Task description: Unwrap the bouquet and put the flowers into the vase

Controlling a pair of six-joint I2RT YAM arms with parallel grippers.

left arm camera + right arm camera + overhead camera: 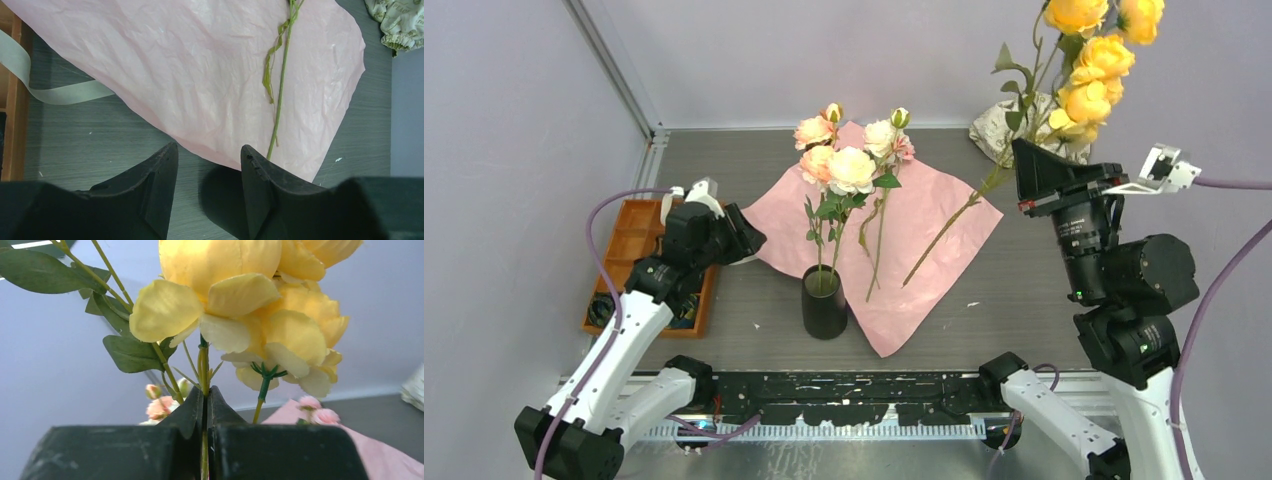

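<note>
Yellow roses (1092, 70) rise right of the vase (824, 300), their stem clamped in the right gripper (205, 392); left of the vase, the left gripper (208, 148) hangs, jaws apart.

- The vase (824, 310) is small, black and matte. It stands upright on the worktop (1024, 290) at the near-left edge of the wrapping paper.
- The pink and cream roses (836, 165) stand in the vase on green stems, their blooms well above its rim.
- One loose stem (281, 75) lies flat on the paper, just right of the vase.
- The yellow roses (1089, 70) are raised at the right. Their stem is pinched between the right arm's fingers (187, 415), and its lower end slants down over the paper.
- The wrapping paper (929, 225) is pink and crinkled, spread open on the worktop.
</note>
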